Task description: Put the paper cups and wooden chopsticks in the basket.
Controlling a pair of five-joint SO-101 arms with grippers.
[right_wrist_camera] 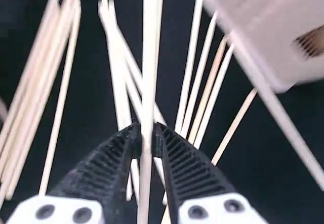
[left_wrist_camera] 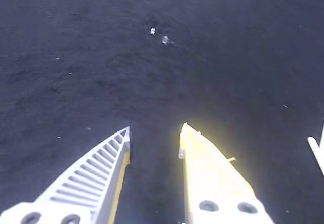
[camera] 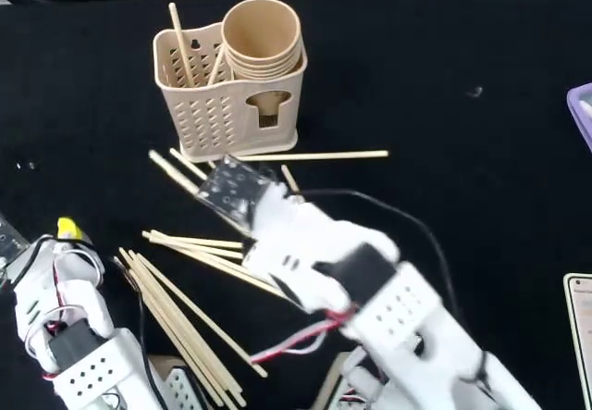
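Right gripper point(right_wrist_camera: 147, 133) clamped on 1 thin pale wooden chopstick point(right_wrist_camera: 150, 57). Lift clear of loose sticks point(camera: 185, 322), tip upright over beige perforated plastic basket point(camera: 208, 118). Left gripper point(left_wrist_camera: 154, 138) open.

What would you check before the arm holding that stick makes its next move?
1. Right end effector shut on one chopstick: ok.
2. That chopstick free of its neighbours: cannot tell.
3. Basket upright: ok.
4. Paper cups stacked inside the basket: ok.
5. Left end effector open over bare table, away from the basket: ok.
6. Loose chopsticks off the table: not ok, many lie there.
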